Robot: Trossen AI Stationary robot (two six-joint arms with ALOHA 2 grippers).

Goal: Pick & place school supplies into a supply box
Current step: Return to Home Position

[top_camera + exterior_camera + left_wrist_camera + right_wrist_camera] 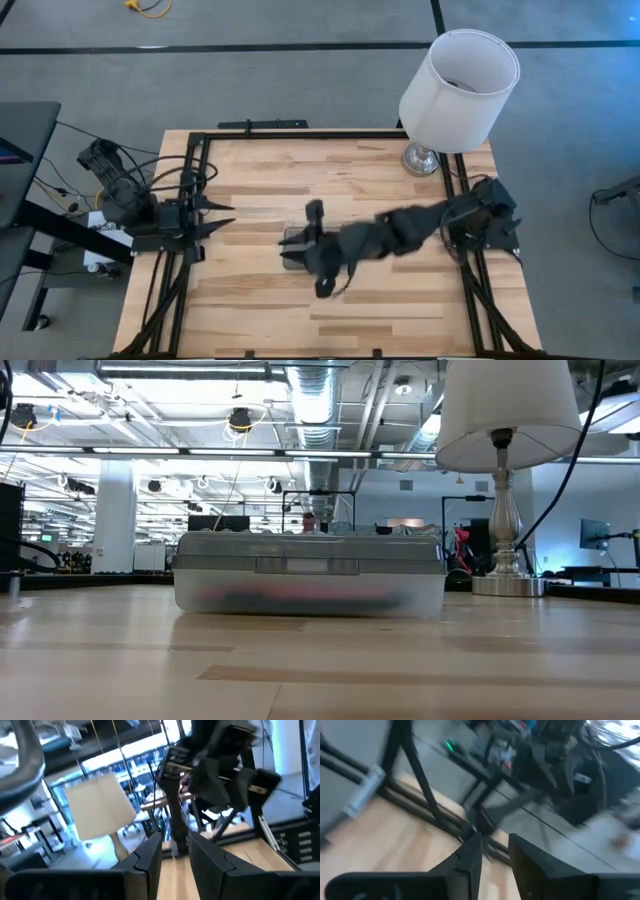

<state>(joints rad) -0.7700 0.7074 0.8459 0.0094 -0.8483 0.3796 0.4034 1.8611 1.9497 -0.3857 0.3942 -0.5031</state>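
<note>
The supply box sits flat on the table with its grey lid down. Through its clear wall, pink and dark school supplies show as a blur inside. From above, only the box's left end shows under my right arm. My right gripper hovers over the box, pointing toward the table's left edge. Its fingers are slightly apart and hold nothing. My left gripper waits at the table's left side, open and empty, with its own fingers pointing toward the box.
A white-shaded lamp stands on its metal foot at the table's far right corner. A black frame runs along the table's edges. Bare wood lies between the left gripper and the box, and toward the near edge.
</note>
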